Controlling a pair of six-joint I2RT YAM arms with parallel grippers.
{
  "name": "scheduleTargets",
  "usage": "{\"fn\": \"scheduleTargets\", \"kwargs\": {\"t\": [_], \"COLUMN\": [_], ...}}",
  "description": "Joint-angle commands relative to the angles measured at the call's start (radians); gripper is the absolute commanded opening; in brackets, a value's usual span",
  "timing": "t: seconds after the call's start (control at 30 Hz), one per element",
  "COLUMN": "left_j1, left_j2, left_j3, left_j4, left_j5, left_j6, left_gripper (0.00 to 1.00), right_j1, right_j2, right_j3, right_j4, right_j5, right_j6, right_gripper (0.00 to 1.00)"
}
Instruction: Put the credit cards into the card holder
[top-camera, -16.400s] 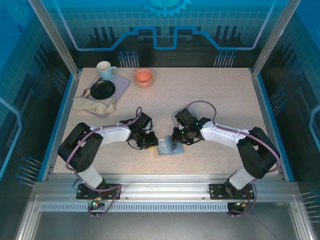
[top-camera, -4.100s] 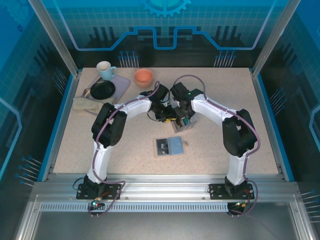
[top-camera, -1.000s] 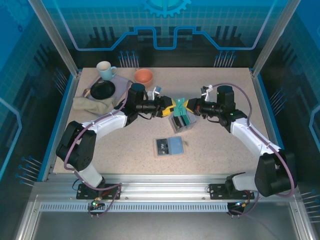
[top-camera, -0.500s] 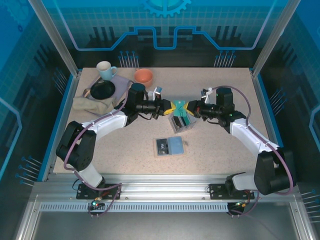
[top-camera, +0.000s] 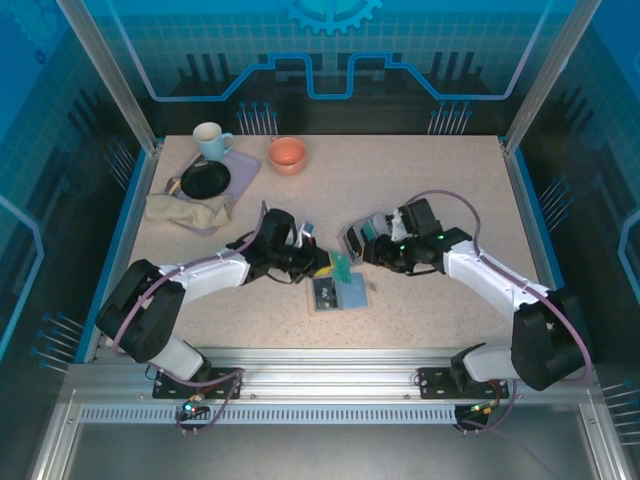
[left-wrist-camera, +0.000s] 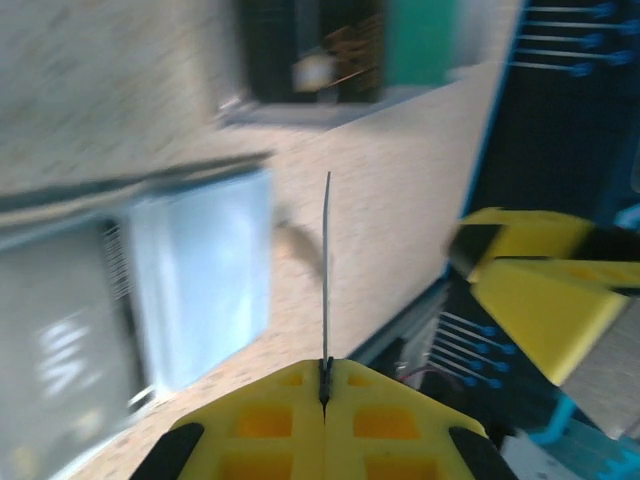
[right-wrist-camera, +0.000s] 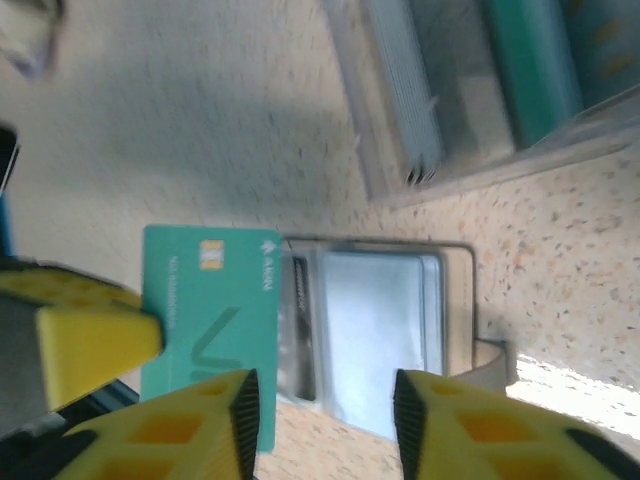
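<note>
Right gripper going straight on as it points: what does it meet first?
Probably the open card holder, framed between the right gripper's fingers; the credit card's edge lies close beside that line, depth unclear.

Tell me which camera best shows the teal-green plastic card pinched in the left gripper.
Right wrist: the teal-green plastic card faces it flat, chip and lettering visible. The left wrist view catches it edge-on, a thin line; top external shows a small teal patch.

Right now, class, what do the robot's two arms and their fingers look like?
The left arm and right arm match: white link shells between bulky black joints, each trailed by a looping grey-purple cable. The fingers are blocky, bright yellow, with hollowed pockets.
</note>
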Motion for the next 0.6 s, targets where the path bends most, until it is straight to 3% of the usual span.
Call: {"fn": "scheduleTargets", "kwargs": {"t": [0.0, 0.2, 0.57], "left_j1": [-0.020, -0.031, -0.050], "left_j2": [-0.062, -0.037, 0.029], "left_j3": [-0.050, -0.085, -0.105], "left_j4": [-0.034, -0.005, 0.032], "left_j5": [-0.103, -0.097, -0.115], "left_j6": [0.026, 0.025, 0.081], "left_gripper": [0.00, 0.00, 0.00], "right_j1": [0.089, 0.181, 0.150], "right_j2": [0.041, 0.168, 0.294], "right_j3": [0.009, 0.069, 0.068], "right_j4": [-0.040, -0.035, -0.039], "right_j5": [0.073, 0.112, 0.170], "right_j6": [-0.045, -0.028, -0.063], "right_gripper": [0.24, 0.09, 0.06]}}
